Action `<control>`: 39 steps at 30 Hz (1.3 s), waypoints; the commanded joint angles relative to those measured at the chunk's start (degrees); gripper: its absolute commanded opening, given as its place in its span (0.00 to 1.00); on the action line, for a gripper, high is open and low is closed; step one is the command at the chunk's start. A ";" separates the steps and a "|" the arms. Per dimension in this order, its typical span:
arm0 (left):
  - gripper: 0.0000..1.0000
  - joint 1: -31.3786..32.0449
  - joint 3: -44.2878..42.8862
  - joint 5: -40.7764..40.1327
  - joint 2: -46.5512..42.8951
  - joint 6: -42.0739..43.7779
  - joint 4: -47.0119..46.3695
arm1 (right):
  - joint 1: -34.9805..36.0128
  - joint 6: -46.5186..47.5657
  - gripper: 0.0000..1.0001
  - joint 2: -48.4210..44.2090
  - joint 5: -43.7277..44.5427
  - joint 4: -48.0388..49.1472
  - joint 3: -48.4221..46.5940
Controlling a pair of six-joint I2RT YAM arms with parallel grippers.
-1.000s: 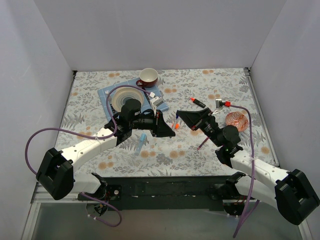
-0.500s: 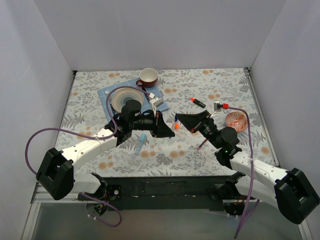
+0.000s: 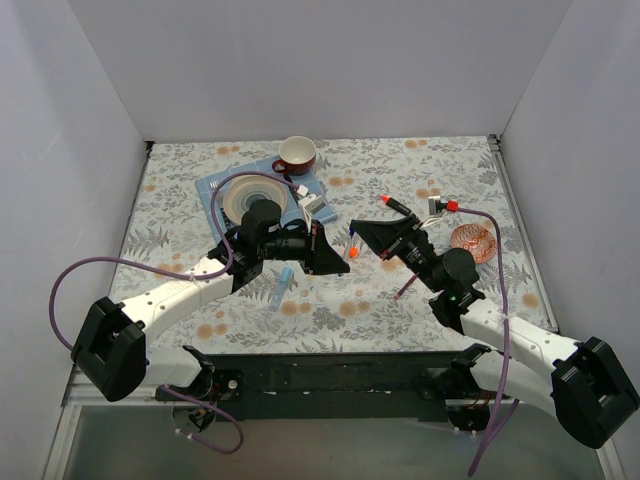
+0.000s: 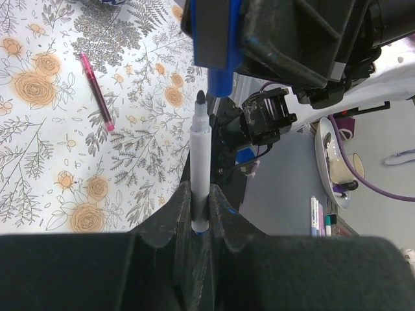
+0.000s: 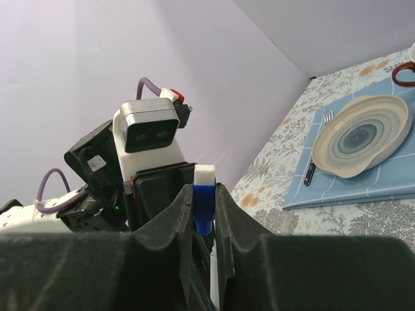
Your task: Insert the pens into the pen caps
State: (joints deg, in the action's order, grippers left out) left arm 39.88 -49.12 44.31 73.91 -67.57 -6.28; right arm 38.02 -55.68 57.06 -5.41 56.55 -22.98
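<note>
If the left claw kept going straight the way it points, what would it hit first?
Probably the dark blue cap in the right gripper: the white-and-blue pen held by the left gripper points its tip at it, close ahead.

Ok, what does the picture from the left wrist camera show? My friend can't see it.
The left arm's fingers pinch a white-and-blue pen, its dark tip pointing at, and just short of, a dark blue cap held by the right arm's fingers. A maroon pen lies on the flowery tablecloth to the left.
</note>
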 commanded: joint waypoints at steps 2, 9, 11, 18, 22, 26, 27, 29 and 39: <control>0.00 0.11 0.17 -0.11 -3.07 0.51 -1.10 | 0.39 1.36 0.01 -1.07 1.37 0.84 -1.37; 0.00 0.11 0.34 -0.19 -3.25 0.60 -1.19 | 0.48 1.45 0.01 -0.90 1.37 1.28 -0.57; 0.00 0.11 0.26 -0.46 -3.16 0.69 -1.01 | 0.39 1.10 0.01 -0.63 1.10 1.54 -0.48; 0.00 0.20 0.52 -2.56 -3.68 0.16 -1.19 | 0.39 -0.39 0.01 -0.37 -0.83 2.77 1.18; 0.00 -1.02 2.01 -5.46 -5.18 -2.99 -4.42 | 0.83 -1.36 0.01 -0.11 -1.88 2.95 2.94; 0.00 -3.22 2.54 -4.42 -4.66 -6.16 -8.04 | 2.93 -0.31 0.01 -0.19 -1.36 2.95 4.17; 0.00 -3.66 2.54 -3.63 -4.39 -7.21 -8.83 | 3.37 0.04 0.01 -0.45 -1.10 2.60 4.26; 0.00 -4.81 2.89 -2.83 -3.86 -9.41 -11.81 | 5.38 0.48 0.01 -0.72 0.65 1.46 4.61; 0.00 -5.60 -1.23 -6.08 -3.86 -6.53 -9.37 | 12.69 3.82 0.01 0.60 2.07 -6.27 4.09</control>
State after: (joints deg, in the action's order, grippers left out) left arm 36.53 -45.25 46.83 71.26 -75.42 -10.48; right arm 46.11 -53.95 56.64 4.86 56.71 -19.73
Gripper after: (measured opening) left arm 0.099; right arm 0.224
